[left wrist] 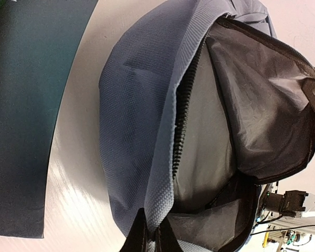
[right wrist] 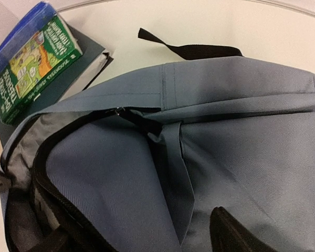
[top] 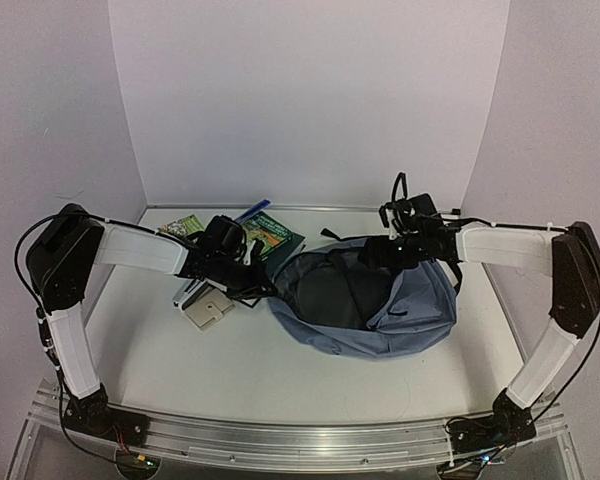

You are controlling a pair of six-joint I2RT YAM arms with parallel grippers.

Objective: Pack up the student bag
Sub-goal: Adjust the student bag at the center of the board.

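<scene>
1. The soft grey-blue fabric backpack (top: 380,310) lies on the white table (top: 280,380), right of centre. Its main compartment is unzipped and gaping, with dark lining showing.
2. The left gripper (left wrist: 152,236) has its dark fingers pinched tight on the blue rim at the left side of the opening.
3. The right gripper (top: 378,255) hangs over the far rim of the opening. Its fingers stand wide apart above the fabric and grasp nothing.
4. Just left of the backpack, a green illustrated book (right wrist: 37,58) rests on a dark teal hardback (right wrist: 81,71). A beige flat pouch (top: 208,308) lies nearer the arms.
</scene>
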